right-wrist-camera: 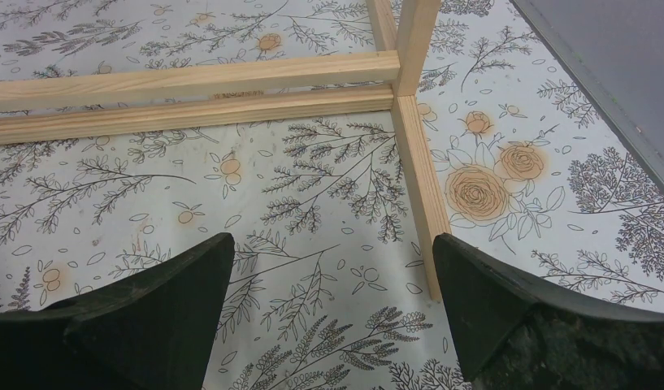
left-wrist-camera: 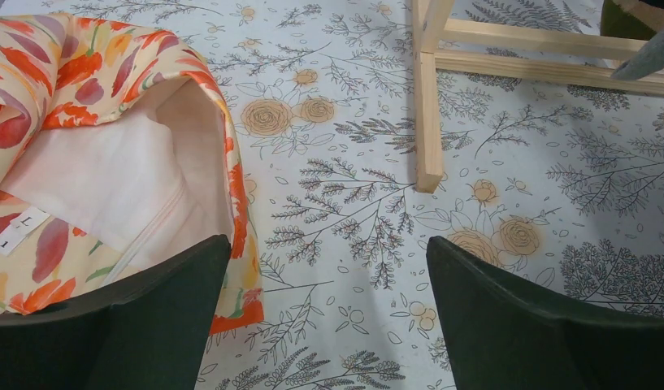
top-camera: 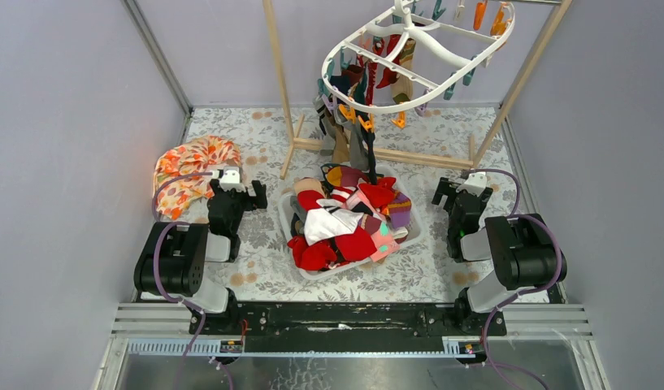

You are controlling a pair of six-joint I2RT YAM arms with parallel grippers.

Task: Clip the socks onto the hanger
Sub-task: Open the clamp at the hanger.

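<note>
Left gripper [top-camera: 237, 193] is spread wide and holding nothing; in the wrist view you can see bare flowery tablecloth [left-wrist-camera: 345, 187] between its fingers. Right gripper [top-camera: 461, 193], same deal: jaws wide apart, empty, just tablecloth and a foot of the wooden frame [right-wrist-camera: 414, 162] in front of it.

From the top camera, most of the socks [top-camera: 345, 219] sit heaped in a pale basket [top-camera: 415, 231] dead centre. The left gripper is at its 9 o'clock and the right gripper at its 3 o'clock, neither touching it.

The hanger [top-camera: 432, 42] hangs tilted at 12 to 1 o'clock from the basket, between the frame's poles. A bunch of socks is already clipped along its 8 o'clock edge, dangling down toward the pile.

Orange floral cloth [top-camera: 190, 166] lies bunched at 10 o'clock, just beside the left gripper.
</note>
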